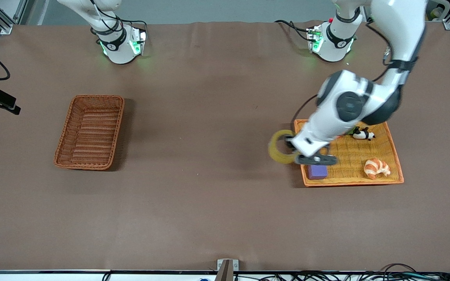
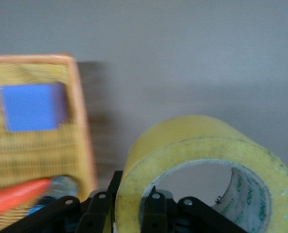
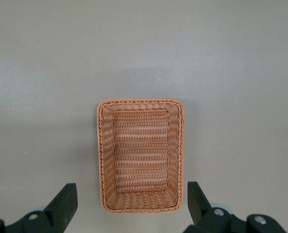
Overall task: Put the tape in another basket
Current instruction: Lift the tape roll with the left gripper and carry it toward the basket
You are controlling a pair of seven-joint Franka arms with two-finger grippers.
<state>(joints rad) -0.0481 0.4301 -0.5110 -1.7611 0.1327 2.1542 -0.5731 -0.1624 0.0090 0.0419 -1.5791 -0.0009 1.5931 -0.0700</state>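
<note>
The tape (image 1: 274,152), a yellowish ring with a grey core, is clamped in my left gripper (image 1: 290,150). It hangs over the table just off the orange tray's edge on the side toward the right arm's end. In the left wrist view one finger sits inside the tape (image 2: 202,141) and one outside, so my left gripper (image 2: 133,196) is shut on its wall. The reddish-brown basket (image 1: 90,132) stands empty toward the right arm's end. My right gripper (image 3: 132,204) hovers open high over the basket (image 3: 107,160); its fingers show at the left edge of the front view.
The flat orange tray (image 1: 350,154) holds a purple block (image 1: 317,171), a croissant (image 1: 376,168) and a panda toy (image 1: 363,134). The block (image 2: 29,107) and tray rim (image 2: 80,121) show in the left wrist view. Bare brown table lies between tray and basket.
</note>
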